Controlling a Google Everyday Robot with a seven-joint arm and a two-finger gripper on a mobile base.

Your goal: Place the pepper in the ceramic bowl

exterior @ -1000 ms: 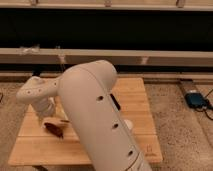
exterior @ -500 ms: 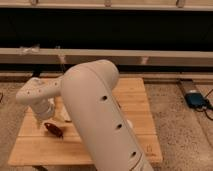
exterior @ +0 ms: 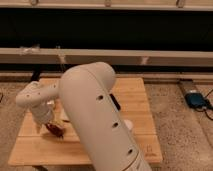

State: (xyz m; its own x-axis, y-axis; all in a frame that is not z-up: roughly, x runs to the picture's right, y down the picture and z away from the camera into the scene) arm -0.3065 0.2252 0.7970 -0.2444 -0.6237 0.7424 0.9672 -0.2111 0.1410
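My gripper (exterior: 49,122) hangs at the end of the white arm (exterior: 95,115) over the left part of the wooden table (exterior: 135,95). Right under it lies a dark red-brown glossy shape (exterior: 55,131). This seems to be the pepper alone, lying on the table. The gripper's body leaves most of the shape in view, but I cannot tell whether it touches it. The big white arm covers the middle of the table.
A pale block (exterior: 64,118) lies just right of the gripper. A black elongated object (exterior: 115,102) and a white item (exterior: 128,125) lie right of the arm. A blue device (exterior: 196,99) sits on the floor at the right. A long rail (exterior: 150,56) runs behind the table.
The gripper has sunk a little toward the table's front left, closer onto the red-brown shape. The rest has not moved.
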